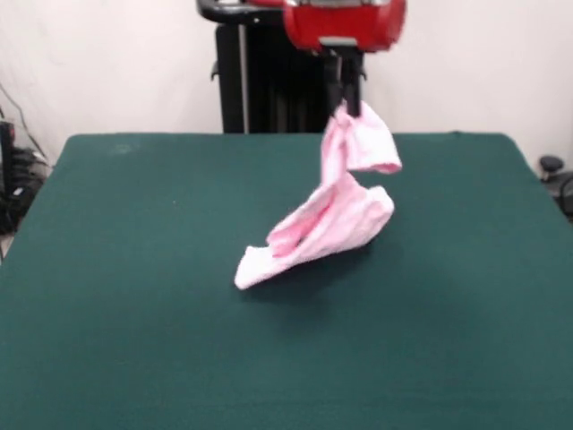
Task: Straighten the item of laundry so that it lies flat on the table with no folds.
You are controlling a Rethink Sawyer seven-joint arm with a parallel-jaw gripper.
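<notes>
The item of laundry (336,215) is a pale pink garment hanging in the front view from my gripper (345,106), which is shut on its top edge. The upper part droops in a fold to the right of the gripper. The lower part trails down to the left, and its lowest corner (251,269) touches the dark green table (134,313) near the middle. The cloth is twisted and bunched, with a darker pink inner fold showing. The red arm head (345,22) sits right above the gripper at the top of the picture.
The black pedestal (260,81) stands behind the table's far edge. Cables and dark equipment (13,179) lie off the table's left side, and a small dark object (551,166) sits off its right side. Green cloth surrounds the garment on all sides except at the top.
</notes>
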